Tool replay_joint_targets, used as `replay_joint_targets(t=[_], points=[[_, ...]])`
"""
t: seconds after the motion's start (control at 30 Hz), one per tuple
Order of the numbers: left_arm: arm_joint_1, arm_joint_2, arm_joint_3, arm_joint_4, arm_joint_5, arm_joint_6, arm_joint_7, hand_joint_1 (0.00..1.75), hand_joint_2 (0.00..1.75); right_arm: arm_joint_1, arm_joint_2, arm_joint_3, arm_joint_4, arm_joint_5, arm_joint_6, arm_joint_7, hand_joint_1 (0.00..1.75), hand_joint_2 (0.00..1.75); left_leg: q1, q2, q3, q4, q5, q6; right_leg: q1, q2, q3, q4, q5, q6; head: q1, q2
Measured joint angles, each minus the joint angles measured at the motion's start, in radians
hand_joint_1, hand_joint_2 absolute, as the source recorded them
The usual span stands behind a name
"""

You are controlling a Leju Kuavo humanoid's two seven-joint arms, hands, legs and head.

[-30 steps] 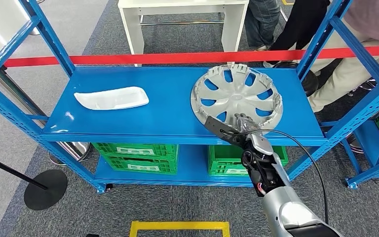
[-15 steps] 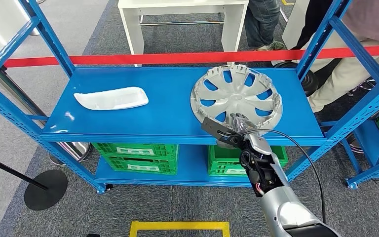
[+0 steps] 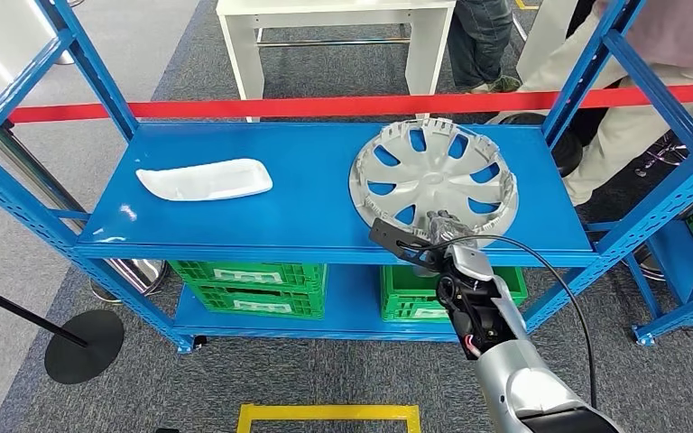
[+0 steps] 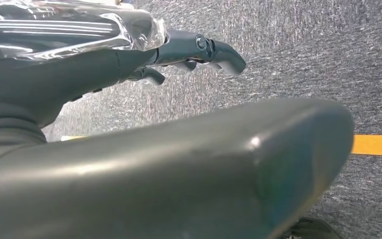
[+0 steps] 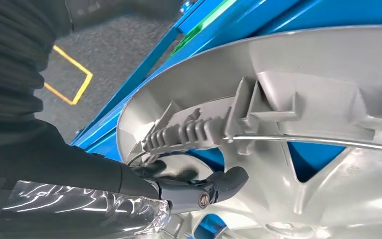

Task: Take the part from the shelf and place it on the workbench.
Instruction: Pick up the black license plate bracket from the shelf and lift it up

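A silver hubcap point(image 3: 433, 176) lies inner side up on the right half of the blue shelf's top board point(image 3: 307, 216). My right hand point(image 3: 438, 234) is at its near rim. In the right wrist view, dark fingers point(image 5: 219, 183) curl over the rim into the hubcap point(image 5: 328, 149), beside its clip tabs and wire ring, and the hand point(image 5: 189, 186) grips that edge. The hubcap still rests flat on the board. My left hand point(image 4: 194, 47) hangs over grey carpet with nothing in it, fingers apart.
A white plastic part point(image 3: 205, 179) lies on the board's left half. Green crates point(image 3: 248, 275) fill the lower shelf. Red tape point(image 3: 325, 106) runs behind the shelf, with a white table point(image 3: 334, 18) and people point(image 3: 632, 117) beyond. Blue uprights point(image 3: 586, 72) flank the hubcap.
My right hand has drawn its fingers in over the hubcap's near rim and shifted slightly. The hubcap and white part have not moved. A person behind the shelf has shifted.
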Motion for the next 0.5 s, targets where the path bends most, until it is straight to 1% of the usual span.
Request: replay_joint_targets(t=[0.13,0.4,0.43,0.47,0.5], points=[[0.0,-0.001,0.016,0.0,0.01,0.0,-0.004,0.0,0.0,0.0,-0.001,0.011,0.001,0.028,0.003,0.023,0.67,1.75,0.0,0.0,0.0,0.0,0.0,0.0,0.0,0.0,0.0,0.0,0.0,0.0,0.0,0.0],[0.0,-0.002,0.044,0.0,0.023,0.001,-0.018,0.0,0.0,0.006,-0.006,0.046,0.002,0.083,-0.01,0.045,0.72,1.75,0.0,0.0,0.0,0.0,0.0,0.0,0.0,0.0,0.0,0.0,0.0,0.0,0.0,0.0],[0.0,-0.002,0.047,0.0,0.023,0.001,-0.019,0.0,0.0,0.007,-0.007,0.052,0.002,0.091,-0.012,0.047,0.75,1.75,0.0,0.0,0.0,0.0,0.0,0.0,0.0,0.0,0.0,0.0,0.0,0.0,0.0,0.0],[0.0,-0.003,0.05,0.0,0.024,0.001,-0.019,0.0,0.0,0.009,-0.007,0.058,0.002,0.1,-0.014,0.049,0.93,1.75,0.0,0.0,0.0,0.0,0.0,0.0,0.0,0.0,0.0,0.0,0.0,0.0,0.0,0.0],[0.0,-0.003,0.052,0.0,0.025,0.002,-0.019,0.0,0.0,0.01,-0.007,0.065,0.002,0.109,-0.016,0.051,1.18,1.75,0.0,0.0,0.0,0.0,0.0,0.0,0.0,0.0,0.0,0.0,0.0,0.0,0.0,0.0]])
